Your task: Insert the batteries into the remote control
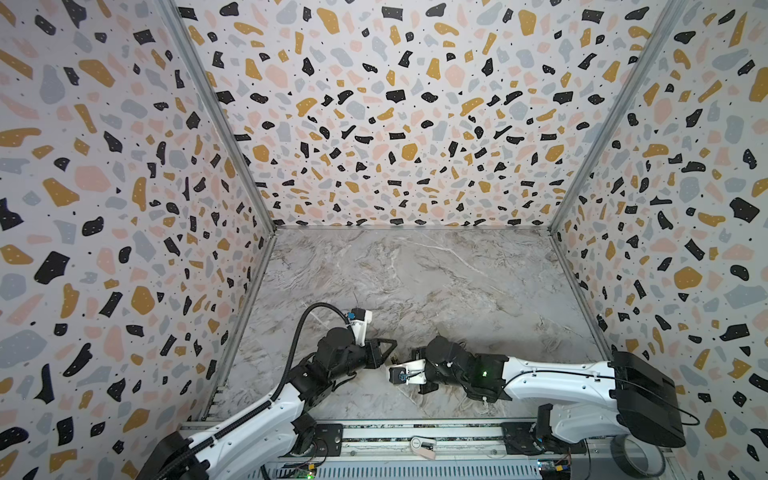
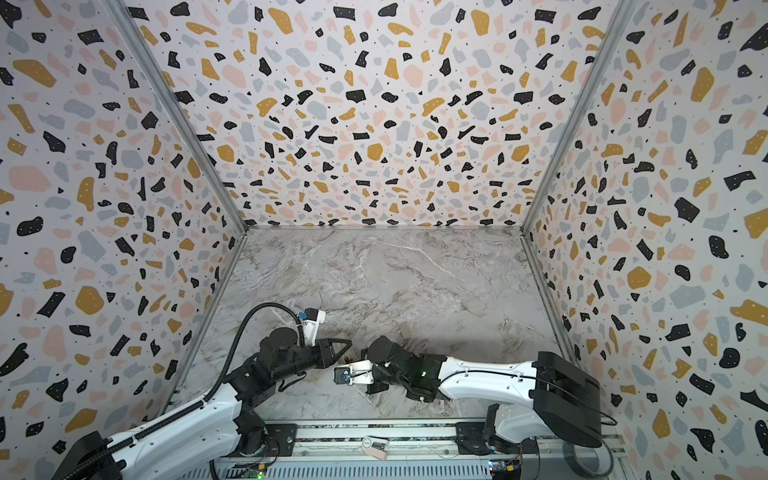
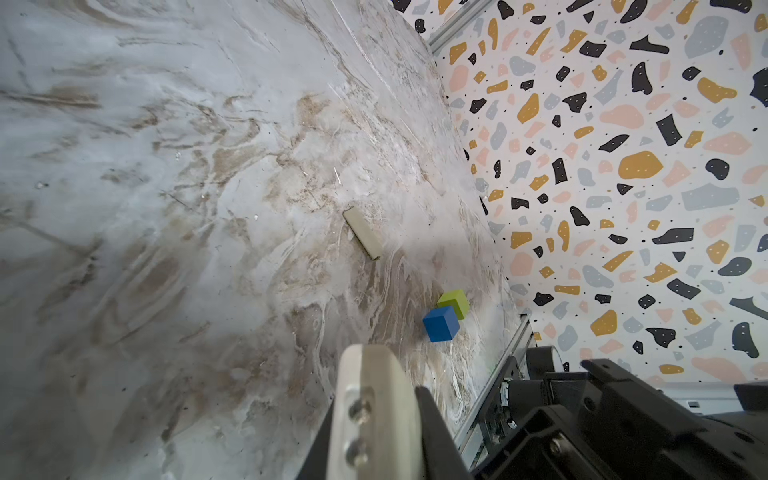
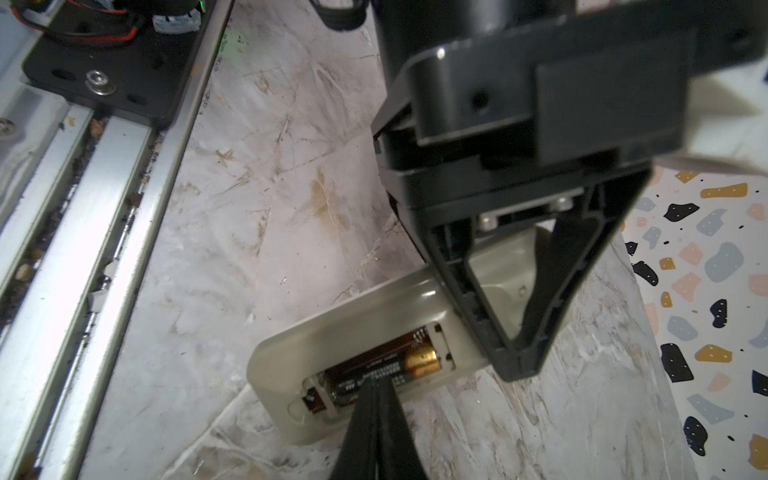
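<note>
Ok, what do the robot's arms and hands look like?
The left arm and right arm are white shells with black joints. A ribbed black hose loops along the left; a thin black cable and green light mark the right. The left hand, with triangular-framed fingers, and right hand are black.

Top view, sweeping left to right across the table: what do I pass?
Left gripper → right gripper → beige cover piece. The remote control overlaps both grippers, so I leave it out.
</note>
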Robot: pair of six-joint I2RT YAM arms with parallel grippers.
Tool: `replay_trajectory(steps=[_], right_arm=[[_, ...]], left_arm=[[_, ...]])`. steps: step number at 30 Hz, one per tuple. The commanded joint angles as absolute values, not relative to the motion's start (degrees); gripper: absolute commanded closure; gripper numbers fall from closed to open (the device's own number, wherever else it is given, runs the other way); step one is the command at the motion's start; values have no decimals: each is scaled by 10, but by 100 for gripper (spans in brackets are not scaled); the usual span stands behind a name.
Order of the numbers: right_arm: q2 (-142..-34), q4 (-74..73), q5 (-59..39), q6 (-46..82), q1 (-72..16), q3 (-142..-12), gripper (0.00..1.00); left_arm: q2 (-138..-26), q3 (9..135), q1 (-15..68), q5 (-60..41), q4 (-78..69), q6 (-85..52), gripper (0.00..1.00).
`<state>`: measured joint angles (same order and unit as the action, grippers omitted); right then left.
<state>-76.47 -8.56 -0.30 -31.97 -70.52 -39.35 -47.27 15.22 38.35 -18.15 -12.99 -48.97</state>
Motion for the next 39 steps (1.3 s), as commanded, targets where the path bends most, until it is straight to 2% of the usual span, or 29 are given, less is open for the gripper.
replay_trajectory(steps=[1, 39], right_arm=[[-766, -83, 12, -306, -708, -398, 94], [-887, -91, 48, -229, -690, -460, 96]], left_arm=[[-466, 157, 386, -190, -163, -486, 100], [-455, 156, 386, -199, -166, -492, 100]])
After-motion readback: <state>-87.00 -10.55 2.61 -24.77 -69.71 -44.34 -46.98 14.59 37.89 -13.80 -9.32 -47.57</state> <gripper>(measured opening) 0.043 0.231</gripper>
